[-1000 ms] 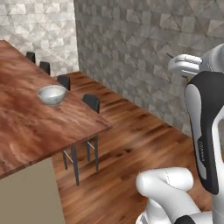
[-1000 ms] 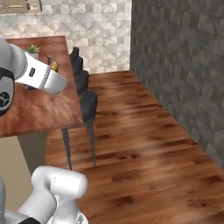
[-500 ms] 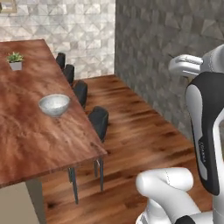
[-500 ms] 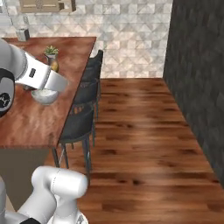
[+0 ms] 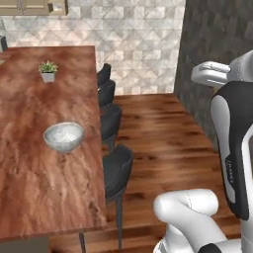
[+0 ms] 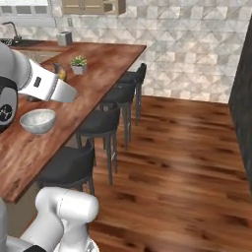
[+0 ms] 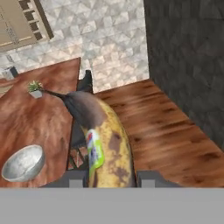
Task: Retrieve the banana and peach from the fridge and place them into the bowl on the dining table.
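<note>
One fruit in my jaws: the banana [image 7: 103,140] sits between my finger tips, jaws part-closed around its lower end, stem pointing away from me toward the dining table [image 5: 29,163]. My gripper [image 7: 109,178] hangs off the table's stool side, over the wood floor [image 6: 187,162]. The bowl [image 5: 63,136] sits near the table's stool-side edge, well apart from me, and looks empty; same bowl [image 7: 24,162] low left in hand view. Peach not in it, so I judge the task under half done.

To do it well: carry the banana over the rim, get it centred above the bowl, lower before letting go so it doesn't roll out of the shallow dish.

Around: four dark stools [image 5: 116,170] line the table edge between me and the bowl, so go over them, not through. Small potted plant [image 5: 48,71] farther down the table, well clear of the bowl.
</note>
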